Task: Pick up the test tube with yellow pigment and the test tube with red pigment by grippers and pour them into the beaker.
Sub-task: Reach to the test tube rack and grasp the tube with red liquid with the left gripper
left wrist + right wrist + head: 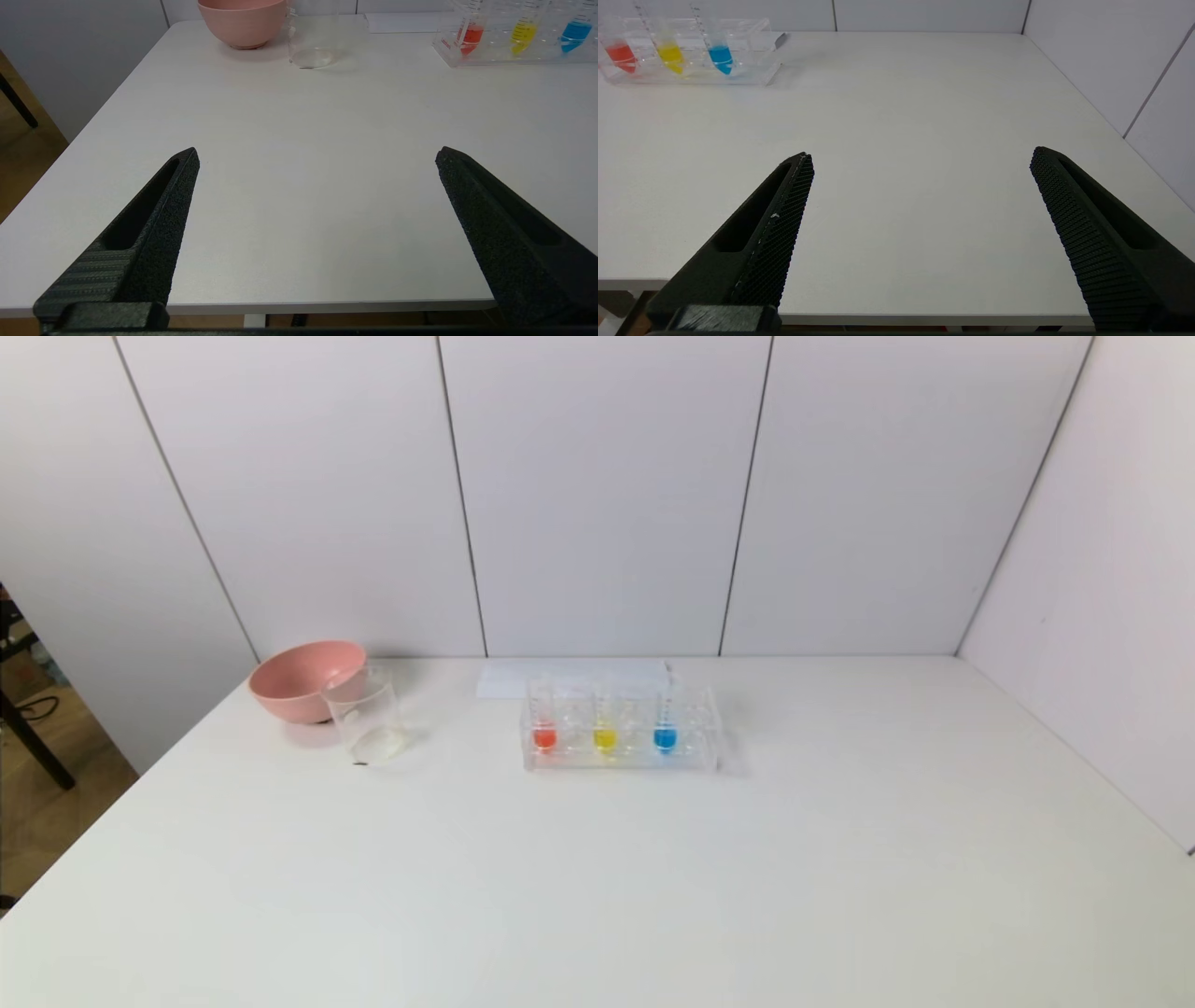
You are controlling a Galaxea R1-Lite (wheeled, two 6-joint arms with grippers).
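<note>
The test tube with red pigment (544,733) and the test tube with yellow pigment (605,733) stand upright in a clear rack (621,758) at the middle back of the white table. The clear beaker (366,717) stands to the rack's left, empty. Neither arm shows in the head view. My left gripper (316,156) hangs open over the table's near edge, with the beaker (312,35) and the red tube (471,33) and yellow tube (523,32) far ahead. My right gripper (920,156) is open too, also at the near edge, nothing between its fingers; the rack (686,74) lies far off.
A pink bowl (306,679) sits just behind the beaker. A blue-tipped tube (665,733) stands in the same rack. A white sheet (569,677) lies flat behind the rack. Wall panels close the back and right; the table's left edge drops to the floor.
</note>
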